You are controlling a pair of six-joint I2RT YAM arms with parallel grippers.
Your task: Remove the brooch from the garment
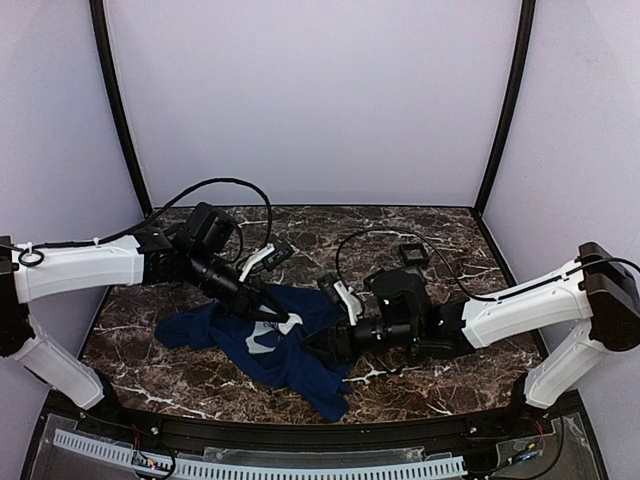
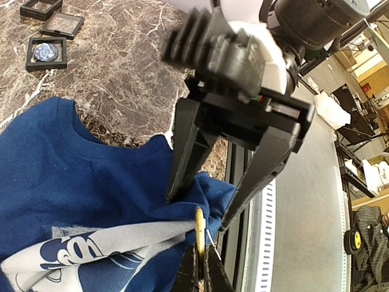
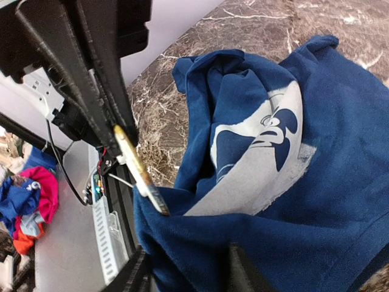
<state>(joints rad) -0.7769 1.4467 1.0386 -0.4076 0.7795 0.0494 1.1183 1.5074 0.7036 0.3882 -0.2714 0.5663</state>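
1 navy shirt (image 1: 300, 368) lies crumpled on the marble table (image 1: 440, 370), print up. The left gripper (image 2: 199, 260) is pressed together on the brooch (image 3: 141, 173), a thin piece seen edge-on. The brooch's far end touches a raised fold of the cloth, and a bare pin wire shows beside it. The right gripper (image 2: 202, 210) stands spread, 1 finger on each side of that same fold, tips on the cloth. 3 black trays (image 2: 61, 24) sit well apart from the shirt on the table.
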